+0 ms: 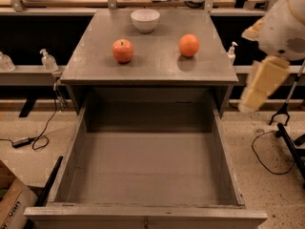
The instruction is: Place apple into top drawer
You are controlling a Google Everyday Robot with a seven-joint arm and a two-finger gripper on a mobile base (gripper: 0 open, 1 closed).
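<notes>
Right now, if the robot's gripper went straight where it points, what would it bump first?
Probably the floor right of the top drawer; the gripper hangs at the right, pointing down. Depth is unclear.

Red-orange apple on cabinet top, top drawer open, gripper far right

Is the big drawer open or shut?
Open: the top drawer is pulled out, bare floor showing. The apple sits on the cabinet top; the pincer hangs beside it.
</notes>
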